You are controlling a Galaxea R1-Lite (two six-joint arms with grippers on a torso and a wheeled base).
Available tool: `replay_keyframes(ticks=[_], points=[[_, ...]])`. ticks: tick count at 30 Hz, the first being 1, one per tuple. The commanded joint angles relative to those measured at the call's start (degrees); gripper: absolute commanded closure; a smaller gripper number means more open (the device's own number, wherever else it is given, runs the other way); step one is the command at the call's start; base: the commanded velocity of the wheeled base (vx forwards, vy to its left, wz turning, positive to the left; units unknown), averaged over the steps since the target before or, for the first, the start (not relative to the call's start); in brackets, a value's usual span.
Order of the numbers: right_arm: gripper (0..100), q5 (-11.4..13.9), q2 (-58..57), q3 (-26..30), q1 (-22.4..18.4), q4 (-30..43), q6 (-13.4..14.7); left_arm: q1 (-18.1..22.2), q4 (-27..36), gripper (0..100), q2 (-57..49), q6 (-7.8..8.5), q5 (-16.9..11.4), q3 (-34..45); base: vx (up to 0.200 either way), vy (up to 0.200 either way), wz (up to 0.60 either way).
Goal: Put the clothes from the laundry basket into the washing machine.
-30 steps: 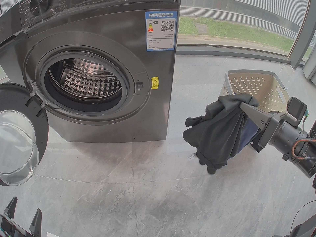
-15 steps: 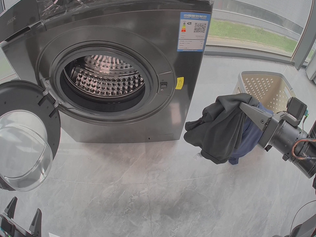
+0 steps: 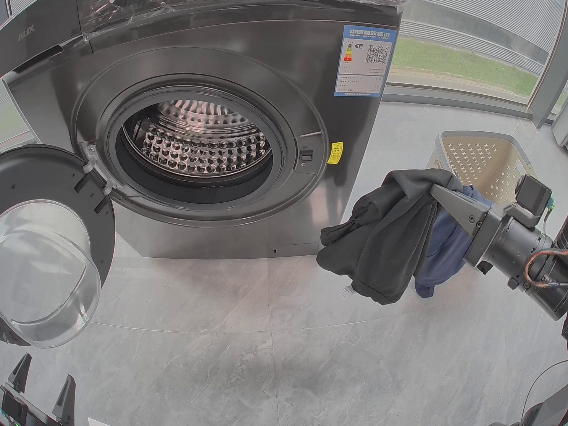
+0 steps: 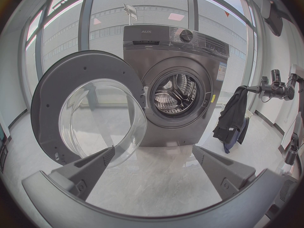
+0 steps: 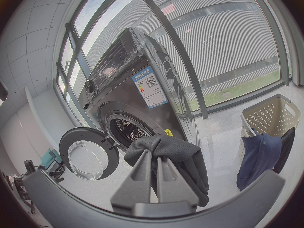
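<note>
A grey front-loading washing machine (image 3: 248,42) stands at the back, its round door (image 3: 47,255) swung wide to the left and its steel drum (image 3: 201,143) bare. My right gripper (image 3: 441,191) is shut on a dark grey garment (image 3: 384,238), held in the air to the right of the machine's front corner. Behind it sits the beige laundry basket (image 3: 482,155), with a navy garment hanging over its rim. My left gripper (image 3: 41,386) is open low at the near left, holding nothing. In the right wrist view the fingers (image 5: 148,171) pinch the grey cloth (image 5: 177,155).
Grey marble-like floor (image 3: 266,350) spreads free in front of the machine. A glass wall with a low sill (image 3: 461,99) runs behind the basket. The open door juts out on the left side.
The head camera has shifted, so the machine now sits further right and nearer in the picture. The held garment has swung a little left towards the machine. The left gripper has moved a little.
</note>
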Motion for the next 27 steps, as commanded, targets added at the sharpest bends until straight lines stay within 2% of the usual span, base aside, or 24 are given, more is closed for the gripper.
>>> replay_keyframes(ticks=[1, 11, 16, 25, 27], points=[[100, 0.0, 0.0, 0.0, 0.0, 0.0, 0.0, 0.0, 0.0, 0, -0.7, 0.00, 0.0, 0.9, 0.000, 0.200, 0.00], [100, 0.0, 0.0, -0.1, 0.0, -0.1, 0.0, 0.0, 0.0, 0, -0.7, 0.09, 0.0, 0.9, 0.000, 0.200, 0.00], [100, 0.0, 0.0, -0.1, -0.1, -0.1, 0.0, 0.0, 0.0, 0, -0.7, 0.09, 0.0, 0.9, 0.000, 0.000, 0.00], [100, -0.1, -0.2, 0.2, -0.1, 0.0, 0.0, 0.0, 0.0, 0, -0.7, 0.09, 0.0, 0.9, -0.200, 0.000, 0.00], [100, -0.4, -0.2, 0.2, -0.1, 0.0, -0.2, 0.0, 0.0, 0, -0.7, 0.00, 0.0, 0.9, 0.000, 0.000, 0.00]])
